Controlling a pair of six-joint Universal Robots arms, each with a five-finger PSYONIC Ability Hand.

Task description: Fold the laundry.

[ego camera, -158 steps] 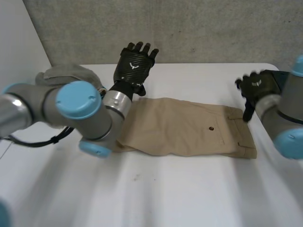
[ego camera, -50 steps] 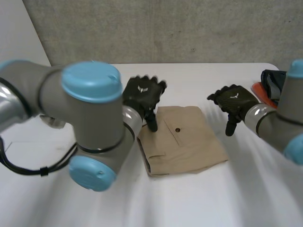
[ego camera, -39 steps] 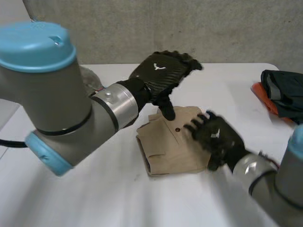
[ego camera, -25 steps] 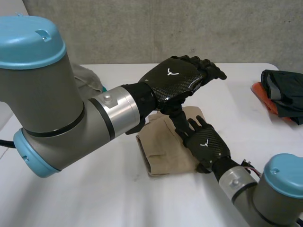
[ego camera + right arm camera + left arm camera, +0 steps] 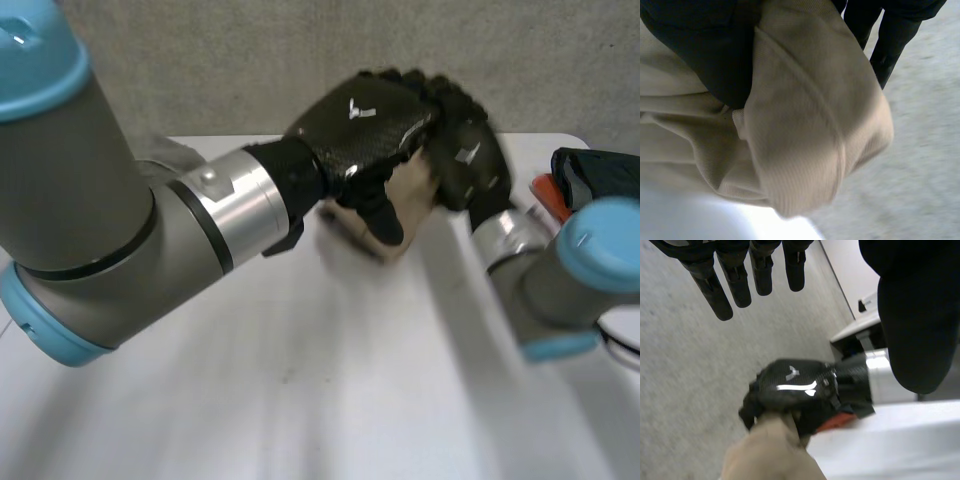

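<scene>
Overhead first, from the head view: the left hand (image 5: 370, 115) reaches in from 9 o'clock over the white table (image 5: 300, 400). The right hand (image 5: 472, 165) meets it from 3 o'clock. A tan garment (image 5: 412, 190) hangs from the right hand, with the left thumb in front of it but clear of it. A small white emblem (image 5: 355, 108) marks the back of the left hand; it is a shape, not letters. At 3 o'clock of the hands a dark garment (image 5: 600, 175) lies on an orange piece (image 5: 545, 190).

The left wrist view shows that hand's fingers (image 5: 715, 290) straight and spread, holding nothing. Beyond them the right hand (image 5: 795, 395), bearing a similar emblem, clutches the tan garment (image 5: 767, 452).

The right wrist view shows the right thumb (image 5: 715, 55) pressing the garment (image 5: 805, 130) against its fingers (image 5: 887, 42) behind the fold.
</scene>
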